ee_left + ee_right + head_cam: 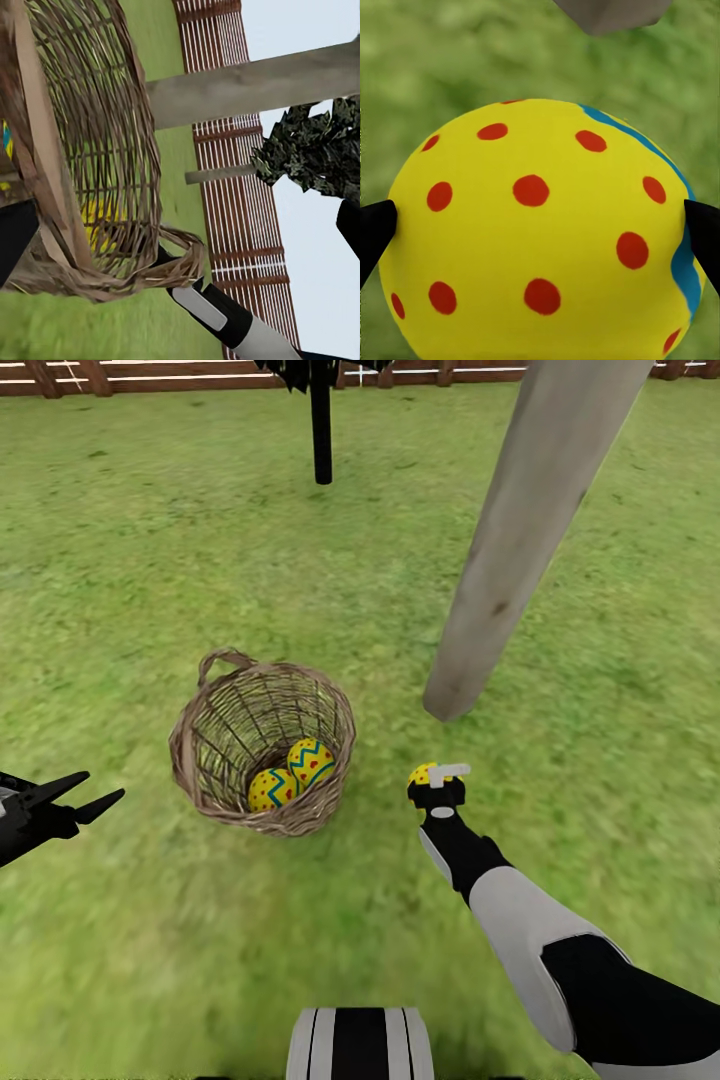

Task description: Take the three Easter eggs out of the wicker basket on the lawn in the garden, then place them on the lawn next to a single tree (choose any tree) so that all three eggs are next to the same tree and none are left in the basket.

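Observation:
The brown wicker basket (215, 705) stands on the lawn (120, 560) with two yellow Easter eggs (272, 790) (311, 761) lying in it. My right gripper (436, 784) is shut on a third Easter egg (422, 772) (532, 225), low over the grass just in front of the foot of the tree's leaning pale trunk (520, 530). Black fingertips (375, 232) press the egg's two sides. Left of the basket, my left gripper (85, 797) hangs open and empty. Its wrist view looks at the basket's wall (97, 150), with yellow showing through the weave.
A thin black-trunked tree (321, 430) stands behind the basket, before the brown slat fence (150, 375). Open grass lies all around the basket and trunk. My base (360, 1045) shows at the lower edge.

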{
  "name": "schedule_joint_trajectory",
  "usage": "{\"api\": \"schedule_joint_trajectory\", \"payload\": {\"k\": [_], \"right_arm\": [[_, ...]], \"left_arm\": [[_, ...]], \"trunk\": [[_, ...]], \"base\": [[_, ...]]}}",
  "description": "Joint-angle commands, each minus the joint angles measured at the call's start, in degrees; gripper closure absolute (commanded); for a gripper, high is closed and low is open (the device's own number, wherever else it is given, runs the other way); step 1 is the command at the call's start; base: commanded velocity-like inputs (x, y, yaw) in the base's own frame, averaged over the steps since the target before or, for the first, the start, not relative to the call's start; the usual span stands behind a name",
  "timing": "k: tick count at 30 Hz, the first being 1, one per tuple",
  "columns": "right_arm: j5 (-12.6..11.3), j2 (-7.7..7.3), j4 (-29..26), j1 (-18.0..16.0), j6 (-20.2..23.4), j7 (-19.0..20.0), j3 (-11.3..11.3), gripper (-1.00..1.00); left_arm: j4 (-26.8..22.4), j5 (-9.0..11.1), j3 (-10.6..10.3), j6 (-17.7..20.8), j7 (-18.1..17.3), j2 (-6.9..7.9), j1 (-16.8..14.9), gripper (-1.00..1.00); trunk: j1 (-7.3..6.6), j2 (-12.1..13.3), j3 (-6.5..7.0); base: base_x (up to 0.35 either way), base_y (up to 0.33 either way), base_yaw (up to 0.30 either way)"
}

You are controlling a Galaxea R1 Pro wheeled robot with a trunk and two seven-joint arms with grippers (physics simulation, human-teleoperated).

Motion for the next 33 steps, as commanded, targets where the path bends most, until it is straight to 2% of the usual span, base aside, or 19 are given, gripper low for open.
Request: {"api": "schedule_joint_trajectory", "payload": {"k": [1, 10, 15, 23, 33], "right_arm": [[0.5, 0.01, 0.0, 0.0, 0.4, -0.3, 0.2, 1.0], [0.6, 0.08, -0.1, 0.0, 0.4, -0.4, 0.3, 1.0], [0.6, 0.03, -0.8, 0.0, 0.5, -0.4, 0.3, 1.0], [0.6, 0.03, -0.8, 0.0, 0.5, -0.4, 0.3, 1.0], [0.5, -0.05, -0.8, 0.0, 0.5, -0.4, 0.3, 1.0]], "left_arm": [[0.0, 0.1, 0.0, 0.6, -0.2, 0.01, 0.0, -1.0], [0.0, 0.1, 0.0, 0.6, -0.2, 0.01, 0.0, -1.0], [-0.1, 0.0, 0.0, 0.6, -1.7, 0.01, 0.0, -1.0], [-0.3, 0.0, 0.0, 0.6, -1.8, 0.01, 0.0, -1.0], [-0.3, 0.0, 0.0, 0.6, -1.8, 0.02, 0.0, -1.0]], "trunk": [[0.01, 0.0, -0.26], [0.12, -0.1, -1.15], [0.17, -0.1, -1.59], [0.35, -0.2, -3.14], [0.48, -0.3, -4.25]], "base": [[0.0, 0.0, 0.0], [0.0, 0.0, 0.0], [0.0, 0.0, 0.0], [0.0, 0.0, 0.0], [0.0, 0.0, 0.0]]}}
